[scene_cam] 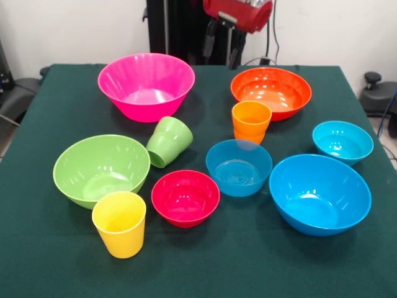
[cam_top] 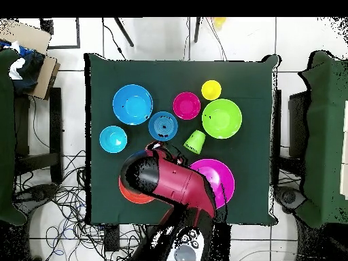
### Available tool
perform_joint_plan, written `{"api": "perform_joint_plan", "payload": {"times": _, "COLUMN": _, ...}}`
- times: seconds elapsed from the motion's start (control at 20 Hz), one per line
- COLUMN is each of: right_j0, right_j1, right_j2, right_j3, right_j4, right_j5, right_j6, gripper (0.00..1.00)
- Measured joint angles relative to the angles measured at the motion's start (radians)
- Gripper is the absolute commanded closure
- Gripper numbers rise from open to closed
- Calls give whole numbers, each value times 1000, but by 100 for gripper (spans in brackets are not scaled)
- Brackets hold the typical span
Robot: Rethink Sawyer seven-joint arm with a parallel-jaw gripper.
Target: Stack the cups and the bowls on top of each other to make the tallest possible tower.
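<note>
Nothing is stacked. The pink bowl (scene_cam: 146, 84) and the orange bowl (scene_cam: 271, 92) sit at the back. An orange cup (scene_cam: 251, 121) stands upright in front of the orange bowl. Tipped on its side, a green cup (scene_cam: 169, 141) lies beside the light green bowl (scene_cam: 101, 169). A yellow cup (scene_cam: 120, 223) stands at the front left. The red bowl (scene_cam: 185, 197), a mid blue bowl (scene_cam: 239, 166), a large blue bowl (scene_cam: 319, 192) and a small cyan bowl (scene_cam: 342, 141) fill the front right. My gripper (scene_cam: 223, 40) hangs high under the red arm, over the middle of the table and touching nothing.
From above, the red arm (cam_top: 170, 180) covers the orange cup, most of the orange bowl (cam_top: 132, 197) and part of the pink bowl (cam_top: 219, 180). The green tablecloth (scene_cam: 56, 273) reaches every table edge. Chairs and cables lie around the table.
</note>
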Motion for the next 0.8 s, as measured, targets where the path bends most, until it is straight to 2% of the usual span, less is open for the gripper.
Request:
{"api": "perform_joint_plan", "payload": {"times": 0.25, "right_j0": 0, "right_j1": 51, "right_j2": 0, "right_j3": 0, "right_j4": 0, "right_j5": -53, "right_j6": 0, "gripper": 0}}
{"api": "perform_joint_plan", "payload": {"times": 0.8, "right_j0": 0, "right_j1": 127, "right_j2": 1, "right_j3": -1, "right_j4": 0, "right_j5": -75, "right_j6": 0, "gripper": 0}}
